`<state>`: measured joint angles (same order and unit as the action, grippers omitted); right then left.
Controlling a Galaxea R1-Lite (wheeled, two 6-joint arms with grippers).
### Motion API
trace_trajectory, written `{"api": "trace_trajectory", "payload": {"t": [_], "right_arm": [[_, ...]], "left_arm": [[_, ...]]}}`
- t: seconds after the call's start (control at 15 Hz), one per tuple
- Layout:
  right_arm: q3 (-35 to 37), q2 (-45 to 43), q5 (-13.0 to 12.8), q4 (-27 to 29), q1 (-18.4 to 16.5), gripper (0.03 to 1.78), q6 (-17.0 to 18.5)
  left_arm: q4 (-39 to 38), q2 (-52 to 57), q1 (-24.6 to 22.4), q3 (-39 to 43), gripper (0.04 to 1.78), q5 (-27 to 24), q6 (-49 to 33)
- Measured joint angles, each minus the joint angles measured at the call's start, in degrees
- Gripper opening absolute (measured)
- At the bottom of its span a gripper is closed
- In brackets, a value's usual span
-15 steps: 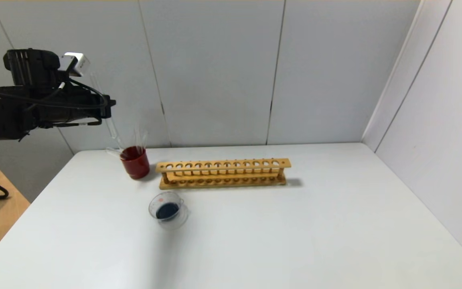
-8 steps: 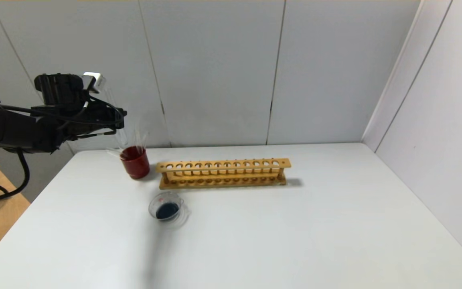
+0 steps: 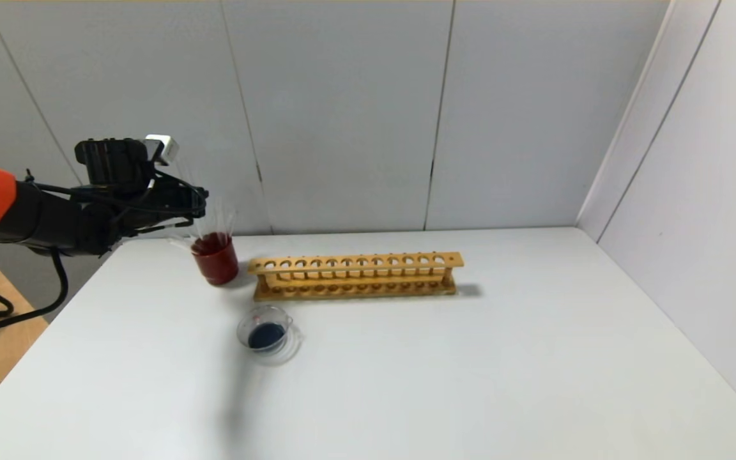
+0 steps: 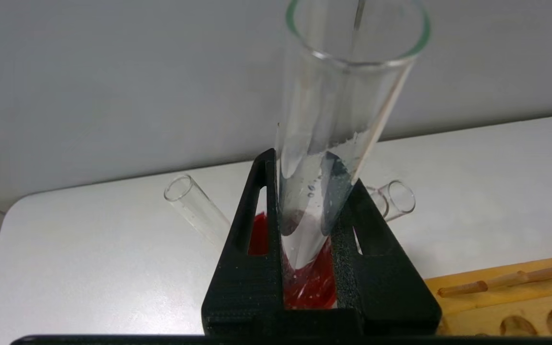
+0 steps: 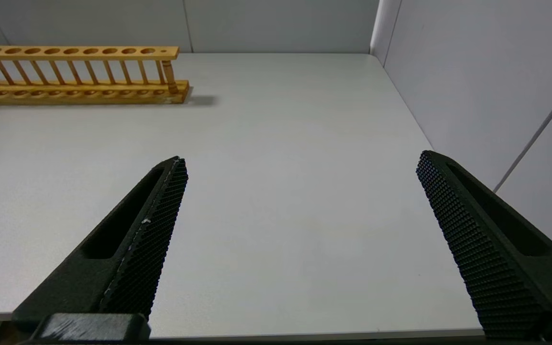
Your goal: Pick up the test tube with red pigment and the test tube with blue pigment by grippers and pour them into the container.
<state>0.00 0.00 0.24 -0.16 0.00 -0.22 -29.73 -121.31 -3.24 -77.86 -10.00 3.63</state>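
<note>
Test-tube work sits toward your desk's far-left corner. Largest first: the long wooden rack [image 3: 355, 276] stands empty along the far edge. At its left end, the dark red opaque cup [image 3: 215, 258] holds spare clear tubes. Nearer you, the small clear glass dish [image 3: 267, 335] already holds dark liquid. Your left gripper [image 4: 310, 268] clamps a drained clear glass tube [image 4: 333, 129] above the cup, probably discarding it. Your right gripper [image 5: 300, 244] hangs wide open near the desk's near-right edge.
</note>
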Motion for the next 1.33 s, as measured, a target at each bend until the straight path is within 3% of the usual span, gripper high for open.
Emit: {"api": "trace_trajectory", "payload": {"t": [0.33, 0.47, 0.73, 0.93, 1.07, 1.33], "right_arm": [[0.0, 0.0, 0.0, 0.0, 0.0, 1.75, 0.0], [0.0, 0.0, 0.0, 0.0, 0.0, 1.75, 0.0], [0.0, 0.0, 0.0, 0.0, 0.0, 1.75, 0.0], [0.0, 0.0, 0.0, 0.0, 0.0, 1.75, 0.0], [0.0, 0.0, 0.0, 0.0, 0.0, 1.75, 0.0], [0.0, 0.0, 0.0, 0.0, 0.0, 1.75, 0.0]], "left_arm": [[-4.4, -1.7, 0.0, 2.0, 0.44, -0.5, 0.2], [-5.7, -2.1, 0.0, 2.2, 0.66, -0.5, 0.3], [-5.7, -1.0, 0.0, 2.3, 1.31, -0.5, 0.5], [-5.3, 2.6, 0.2, 2.4, 1.64, -0.4, 0.7], [-4.4, 6.9, 0.3, 3.0, 1.74, -0.1, 1.2], [0.9, 20.4, 0.4, 8.0, 1.75, 2.6, 3.1]]}}
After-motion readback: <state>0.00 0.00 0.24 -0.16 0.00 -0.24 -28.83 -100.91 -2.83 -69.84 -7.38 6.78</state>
